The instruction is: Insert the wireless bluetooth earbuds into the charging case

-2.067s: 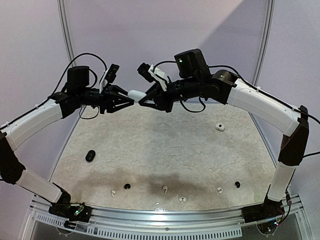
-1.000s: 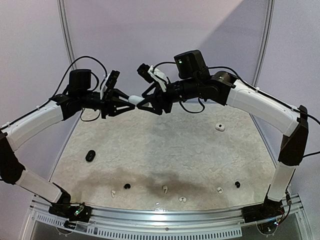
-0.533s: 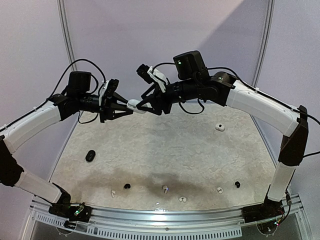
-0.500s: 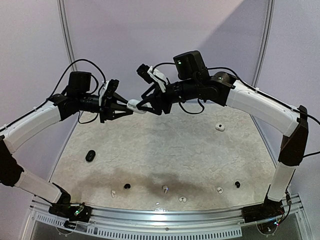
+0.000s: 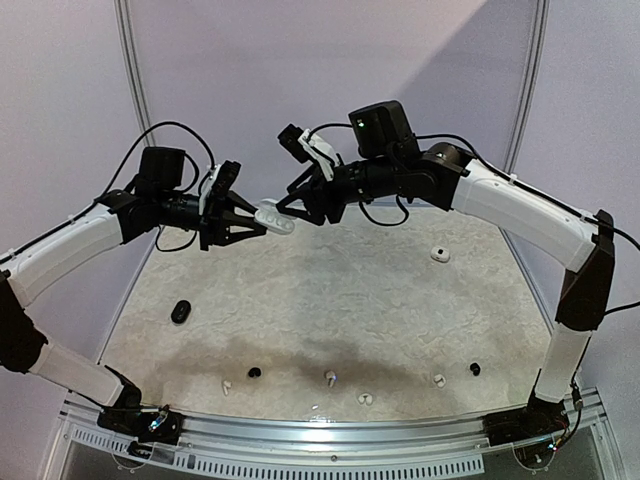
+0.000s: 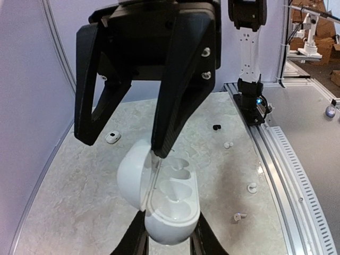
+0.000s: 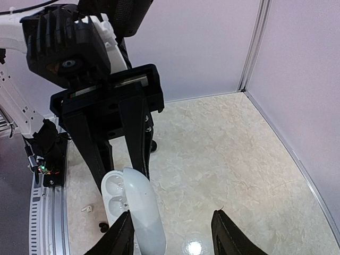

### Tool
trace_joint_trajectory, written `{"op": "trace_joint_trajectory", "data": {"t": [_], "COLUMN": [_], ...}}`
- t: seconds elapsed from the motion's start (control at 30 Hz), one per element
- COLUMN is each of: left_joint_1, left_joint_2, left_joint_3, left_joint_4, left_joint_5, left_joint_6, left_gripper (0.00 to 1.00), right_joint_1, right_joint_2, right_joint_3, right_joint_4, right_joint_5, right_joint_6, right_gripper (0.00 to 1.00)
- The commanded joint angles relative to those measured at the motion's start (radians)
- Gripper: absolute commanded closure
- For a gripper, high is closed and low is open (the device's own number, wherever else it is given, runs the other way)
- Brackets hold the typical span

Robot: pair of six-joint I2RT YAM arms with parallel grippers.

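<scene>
At 9 o'clock on the table: black case [image 5: 180, 312], lying flat.
Above the 12 o'clock edge, left of centre: left gripper [image 5: 250, 222], clamped on the base of the open case [image 6: 167, 202], which is held in the air. The lid is swung back and the sockets show.
Just right of that: right gripper [image 5: 297, 210], jaws spread. One finger [image 6: 175, 106] ends at the seam between lid and base; whether it touches cannot be told.
At 2 o'clock: second white case [image 5: 438, 254], on the table.
Along the near edge, 7 to 5 o'clock: six earbuds in a loose row, well apart from the open case. In order: white earbud [image 5: 226, 385], black earbud [image 5: 254, 372], white [image 5: 329, 377], white [image 5: 365, 398], white [image 5: 438, 380], black [image 5: 474, 369].
</scene>
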Motion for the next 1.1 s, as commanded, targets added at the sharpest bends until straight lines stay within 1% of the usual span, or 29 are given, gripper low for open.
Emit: {"op": "trace_joint_trajectory", "data": {"t": [0.0, 0.1, 0.23, 0.47, 0.63, 0.73, 0.8, 0.87, 0.97, 1.0, 1.07], "left_joint_1": [-0.024, -0.016, -0.014, -0.012, -0.011, -0.008, -0.008, -0.008, -0.005, -0.005, -0.005], "left_joint_2": [-0.026, -0.017, -0.013, -0.011, -0.017, -0.023, -0.027, -0.031, -0.038, -0.042, -0.049], "left_joint_3": [-0.038, -0.076, -0.117, -0.128, -0.135, -0.146, -0.156, -0.168, -0.188, -0.194, -0.212], "left_joint_4": [0.092, 0.2, 0.287, 0.298, 0.316, 0.349, 0.37, 0.397, 0.438, 0.45, 0.486], "left_joint_5": [0.055, 0.045, 0.027, 0.004, -0.051, -0.094, -0.119, -0.145, -0.179, -0.185, -0.19], "left_joint_6": [-0.138, -0.284, -0.383, -0.406, -0.435, -0.461, -0.483, -0.507, -0.526, -0.549, -0.569], "left_gripper": [1.0, 1.0, 1.0, 1.0, 1.0, 1.0, 1.0, 1.0, 1.0, 1.0, 1.0], "right_joint_1": [-0.028, -0.029, -0.03, -0.032, -0.044, -0.085, -0.119, -0.151, -0.171, -0.172, -0.172], "right_joint_2": [0.032, 0.028, 0.025, 0.026, 0.015, -0.014, -0.039, -0.077, -0.153, -0.18, -0.236], "right_joint_3": [-0.005, -0.001, 0.006, 0.012, 0.032, 0.029, 0.012, -0.035, -0.156, -0.219, -0.327], "right_joint_4": [-0.01, 0.0, 0.016, 0.018, 0.021, -0.005, -0.057, -0.128, -0.255, -0.292, -0.351], "right_joint_5": [0.032, -0.023, -0.094, -0.1, -0.079, -0.006, 0.092, 0.209, 0.397, 0.442, 0.48], "right_joint_6": [0.039, 0.044, 0.052, 0.057, 0.093, 0.195, 0.279, 0.356, 0.493, 0.549, 0.632], "right_gripper": [0.5, 0.46, 0.41, 0.36, 0.3, 0.29, 0.29, 0.32, 0.36, 0.37, 0.4]}}
